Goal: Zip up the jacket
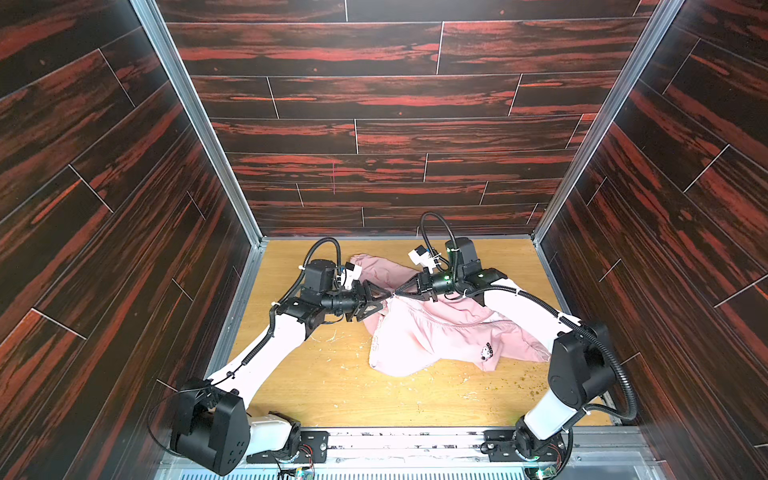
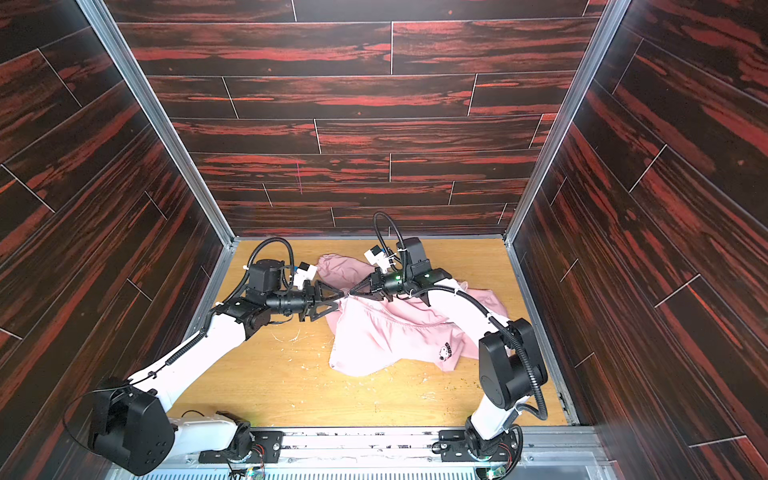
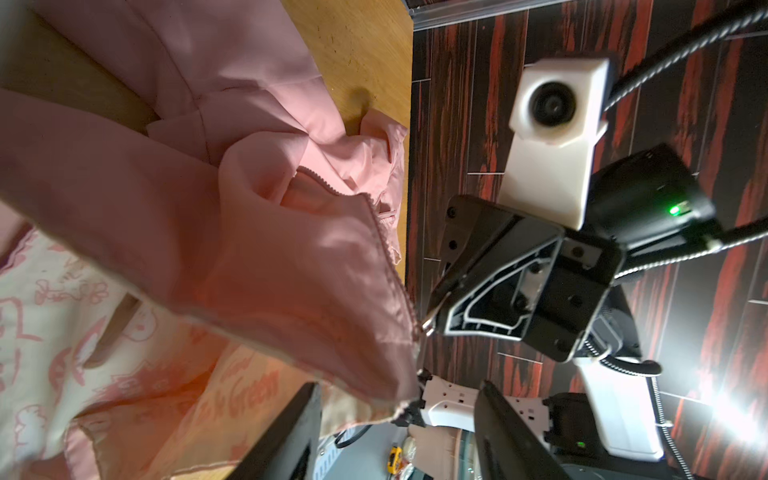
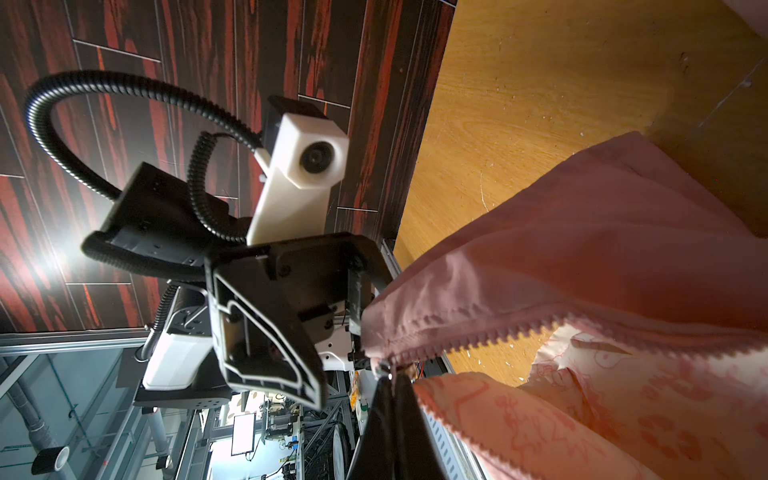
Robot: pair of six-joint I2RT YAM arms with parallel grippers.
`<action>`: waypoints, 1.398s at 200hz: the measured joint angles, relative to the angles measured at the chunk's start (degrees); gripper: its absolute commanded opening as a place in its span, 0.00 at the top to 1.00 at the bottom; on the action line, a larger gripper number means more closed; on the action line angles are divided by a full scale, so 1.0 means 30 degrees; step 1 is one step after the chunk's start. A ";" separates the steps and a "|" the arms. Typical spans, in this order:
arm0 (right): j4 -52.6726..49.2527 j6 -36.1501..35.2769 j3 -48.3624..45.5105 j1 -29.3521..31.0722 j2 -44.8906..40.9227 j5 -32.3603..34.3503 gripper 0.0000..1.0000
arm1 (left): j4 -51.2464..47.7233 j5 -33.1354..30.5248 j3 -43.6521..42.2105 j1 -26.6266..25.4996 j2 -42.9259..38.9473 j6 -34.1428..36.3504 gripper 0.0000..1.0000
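On the tabletop (image 1: 332, 395), right of middle, the jacket (image 1: 436, 336) lies crumpled, its chest logo (image 1: 486, 353) toward the near right. Farther back, both hands meet at its raised left edge. The right hand (image 1: 398, 293) is clamped on the zipper pull (image 4: 386, 368). The left hand (image 1: 387, 299) has its fingers (image 3: 291, 432) apart around the hem corner, seemingly pinching nothing. The teeth (image 4: 478, 336) split straight from the pull, so zipping looks barely begun.

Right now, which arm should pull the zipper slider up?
Likely right: the right tool is shut on the zipper slider where both tooth rows meet; the left tool is open beside the jacket edge.
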 measured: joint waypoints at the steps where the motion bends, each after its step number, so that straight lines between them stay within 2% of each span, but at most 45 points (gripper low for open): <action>1: -0.0007 0.0000 0.0007 0.0000 0.0000 0.0000 1.00 | -0.0036 -0.0015 0.0000 -0.0029 0.0007 0.0051 0.39; 59: 0.0000 0.0080 0.0007 0.0007 0.0211 0.0087 1.00 | -0.0619 -0.0284 0.0393 -0.0554 0.0554 0.0998 0.48; 84: -0.0015 0.0189 0.0007 0.0007 0.0240 0.0211 1.00 | -0.0546 -0.0277 0.0444 -0.0590 0.0838 0.0998 0.56; 106: -0.0015 0.0248 0.0007 0.0015 0.0240 0.0291 1.00 | -0.0532 -0.0277 0.0466 -0.0627 0.1027 0.1078 0.68; 144: -0.0007 0.0350 0.0007 0.0036 0.0240 0.0372 1.00 | -0.0678 -0.0364 0.0532 -0.0641 0.1078 0.1290 1.00; 192: -0.0342 0.0335 0.0007 0.0087 0.0240 0.0925 1.00 | -0.1275 -0.0488 0.0699 -0.0641 0.1115 0.1792 1.00; 279: -0.1064 0.0291 -0.0619 0.0204 0.0219 0.3410 1.00 | -0.2149 -0.0685 0.0619 -0.0240 0.0641 0.2113 1.00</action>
